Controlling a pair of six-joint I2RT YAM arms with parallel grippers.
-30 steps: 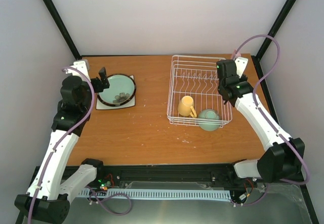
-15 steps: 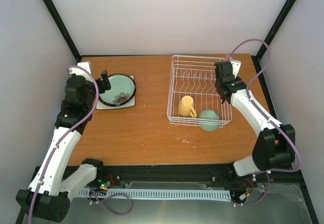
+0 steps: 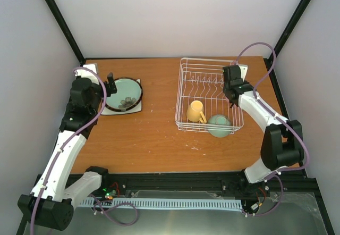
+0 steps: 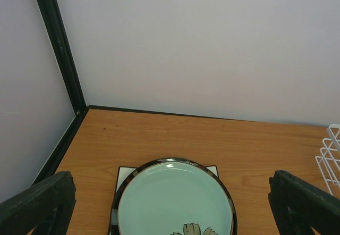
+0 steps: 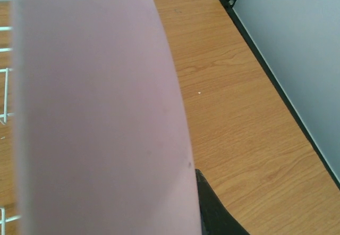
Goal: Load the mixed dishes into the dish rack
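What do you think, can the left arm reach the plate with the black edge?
Probably yes. The left gripper is open and hovers high above the table, short of the plate, with one finger showing on each side of it in the wrist view. Nothing lies on the plate or blocks the way.

The white wire dish rack (image 3: 204, 89) sits at the counter's (image 3: 154, 134) far right, with the yellow mug (image 3: 195, 111) and mint-green bowl (image 3: 219, 125) at its near end. Far left, the dark-rimmed round plate (image 3: 123, 93), pale green inside, lies flat on the white square plate (image 3: 109, 110). The pink plate (image 5: 95, 112) hangs on edge beside the rack's right side.
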